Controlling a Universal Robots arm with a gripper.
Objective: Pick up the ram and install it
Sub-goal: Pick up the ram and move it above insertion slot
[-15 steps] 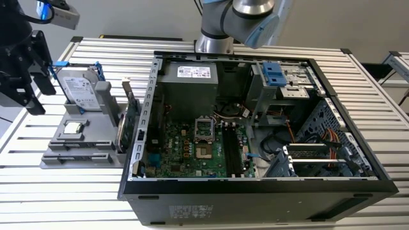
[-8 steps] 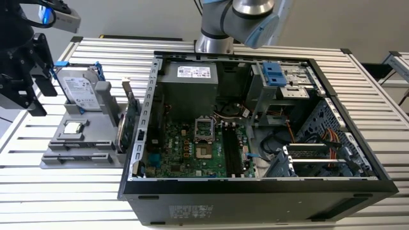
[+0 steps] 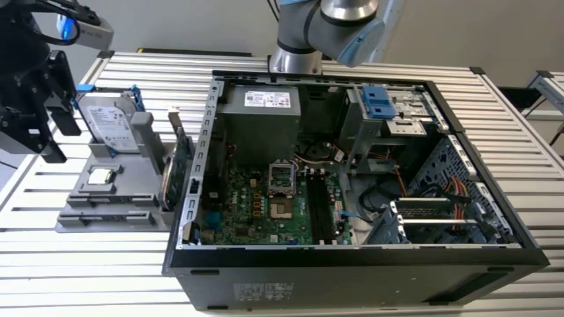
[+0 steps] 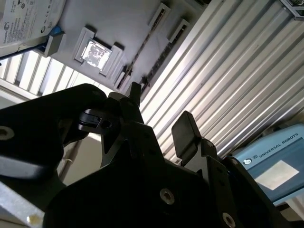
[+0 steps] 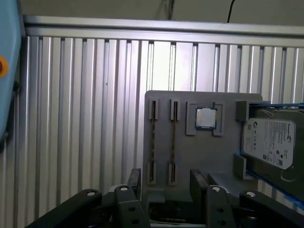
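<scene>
At the upper left of the exterior view, the claw (image 3: 53,132) hangs above the slatted metal counter (image 3: 88,264), well clear of everything on it and off to the left of the grey tray (image 3: 97,221). Both wrist views show its two black fingers (image 5: 135,183) spread wide apart with nothing between them and nothing touching them; they point down toward the tray's edge. The ram (image 5: 173,138) stands on edge as a thin strip in a narrow slot of the tray, with a second, similar strip in the slot just beside it. Next to those slots a square processor chip (image 5: 205,118) sits in its own recess, and beyond it a silver hard drive (image 5: 268,142) in a blue frame leans on the tray. In the exterior view a green expansion card (image 3: 181,172) stands upright at the tray's right side, just beside the open computer case (image 3: 352,284), whose motherboard (image 3: 264,205) lies exposed in the middle of the frame. The arm (image 3: 295,39) rises from its base at the top centre, behind the case, with a grey and blue joint above it.
</scene>
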